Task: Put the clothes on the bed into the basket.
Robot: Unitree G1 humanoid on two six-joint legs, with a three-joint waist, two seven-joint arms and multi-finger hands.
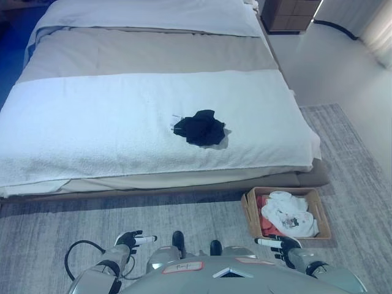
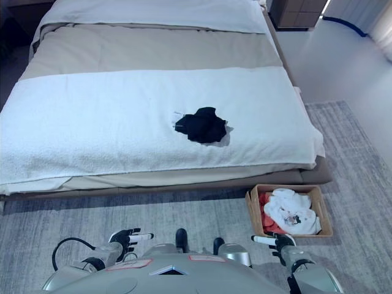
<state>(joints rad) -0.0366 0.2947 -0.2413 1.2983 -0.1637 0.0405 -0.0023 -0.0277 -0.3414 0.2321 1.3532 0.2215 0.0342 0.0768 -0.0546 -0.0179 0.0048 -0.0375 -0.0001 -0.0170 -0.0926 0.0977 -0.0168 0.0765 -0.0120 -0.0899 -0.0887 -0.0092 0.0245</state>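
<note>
Left eye view: a black garment [image 1: 199,128] lies crumpled on the white blanket [image 1: 92,128] of the bed [image 1: 153,55], near its front edge. On the rug [image 1: 184,214] beside the bed's right corner stands a basket [image 1: 250,211] with white and red clothes [image 1: 285,214] inside. Left robot hand [image 1: 130,240] and right robot hand [image 1: 282,246] hang low, fingers relaxed, holding nothing.

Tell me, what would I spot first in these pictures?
The dark garment crumpled alone on the white blanket, near the bed's foot. Next, the basket on the grey rug beside the bed, holding white clothes.
</note>
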